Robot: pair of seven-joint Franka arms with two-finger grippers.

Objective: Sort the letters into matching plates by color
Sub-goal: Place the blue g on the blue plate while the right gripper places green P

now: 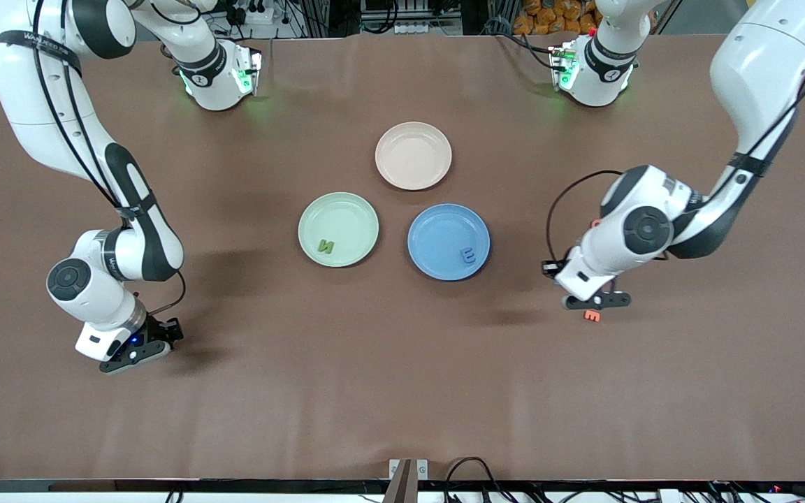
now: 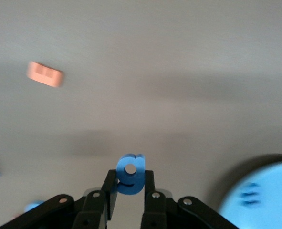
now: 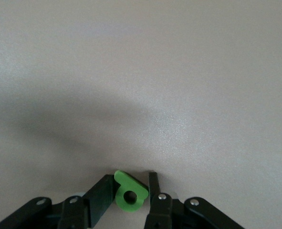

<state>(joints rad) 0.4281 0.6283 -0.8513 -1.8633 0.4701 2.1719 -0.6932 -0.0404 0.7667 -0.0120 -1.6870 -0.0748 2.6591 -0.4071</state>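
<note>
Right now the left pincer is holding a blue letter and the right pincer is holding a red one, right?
Not quite. The left pincer does hold a blue letter, but the letter between the right pincer's fingers is bright green, not red. The right wrist view shows it.

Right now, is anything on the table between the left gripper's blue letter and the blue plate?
Nothing visible. The left gripper holds the blue letter; bare table separates it from the blue plate.
</note>
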